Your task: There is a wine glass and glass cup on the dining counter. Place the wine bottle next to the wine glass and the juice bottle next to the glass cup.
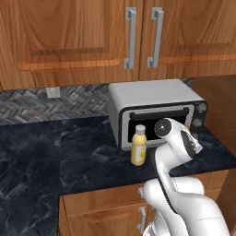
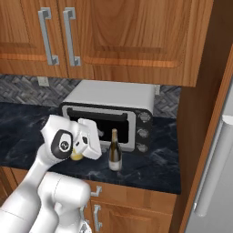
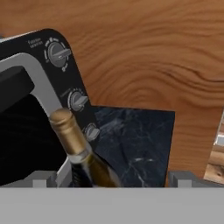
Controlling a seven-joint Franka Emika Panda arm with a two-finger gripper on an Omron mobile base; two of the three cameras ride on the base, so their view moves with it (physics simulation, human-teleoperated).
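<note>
The wine bottle [image 2: 114,152], dark with a gold-foil neck [image 3: 69,130], stands on the black marbled counter in front of the toaster oven's knobs. My gripper [image 3: 111,180] is open, level with the bottle's shoulder. The bottle rises between the fingertips [image 3: 41,178], left of the middle and touching neither. The juice bottle [image 1: 139,146], yellow with a white cap, stands left of the wine bottle before the oven's door. In the right base view my hand partly covers the juice bottle [image 2: 76,156]. The wine glass, the glass cup and the dining counter are out of view.
A silver toaster oven [image 1: 156,99] stands right behind both bottles. Wooden wall cabinets [image 1: 92,32] hang above. A tall wooden panel [image 2: 200,104] and a steel fridge [image 2: 214,173] close the counter's right end. The counter [image 1: 41,156] runs on to the left.
</note>
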